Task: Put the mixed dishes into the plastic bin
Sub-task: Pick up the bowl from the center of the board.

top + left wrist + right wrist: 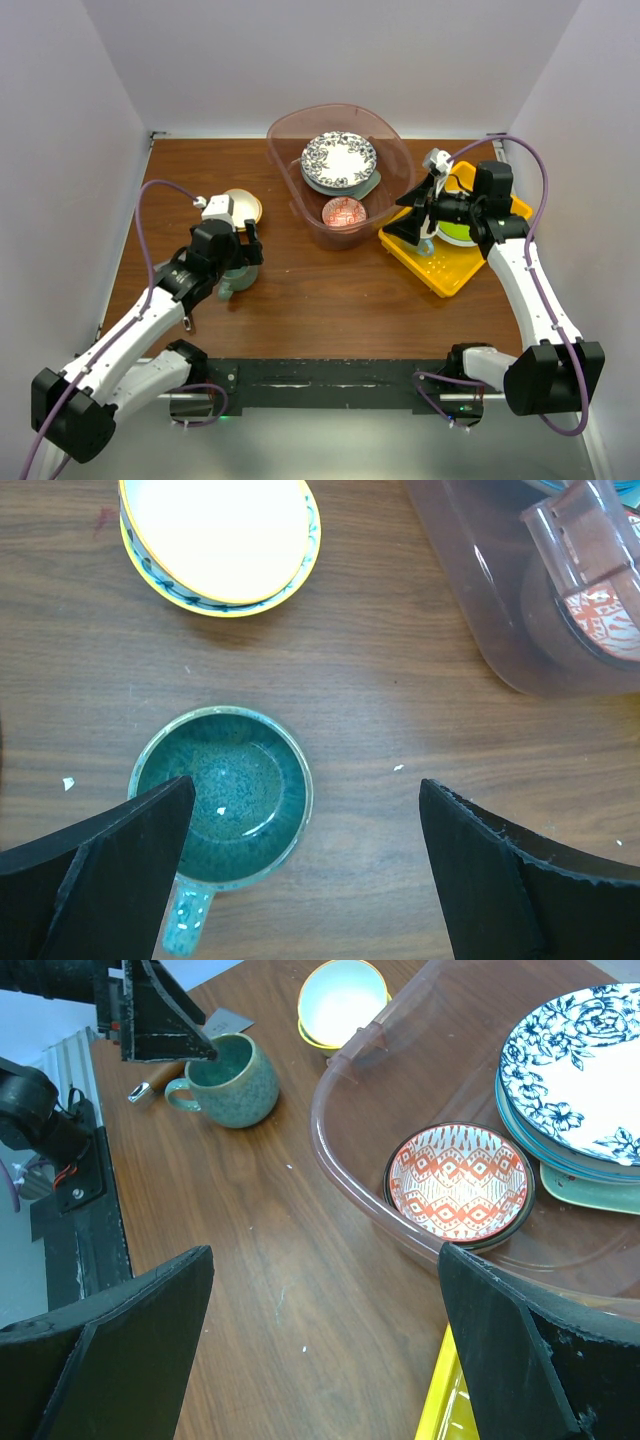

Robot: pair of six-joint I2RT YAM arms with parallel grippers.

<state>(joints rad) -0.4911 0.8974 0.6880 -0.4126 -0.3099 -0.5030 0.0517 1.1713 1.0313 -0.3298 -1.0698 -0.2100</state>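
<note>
The plastic bin (292, 190) stands at the back middle. It holds a blue floral plate (339, 157) stacked on other plates, a pale mint tray (370, 188) under them, and a red patterned bowl (343, 212). A teal mug (222, 795) stands upright on the table, left of the bin. My left gripper (305, 820) is open above it, its left finger over the mug's left rim. A yellow-rimmed white bowl (220, 540) sits just beyond the mug. My right gripper (325, 1300) is open and empty over the edge of a yellow tray beside the bin's near right corner.
A shallow yellow perforated tray (455, 272) lies right of the bin, under my right arm, with a lime-green plate (458, 234) and a blue-handled mug (437, 160) on it. White walls close in the table on three sides.
</note>
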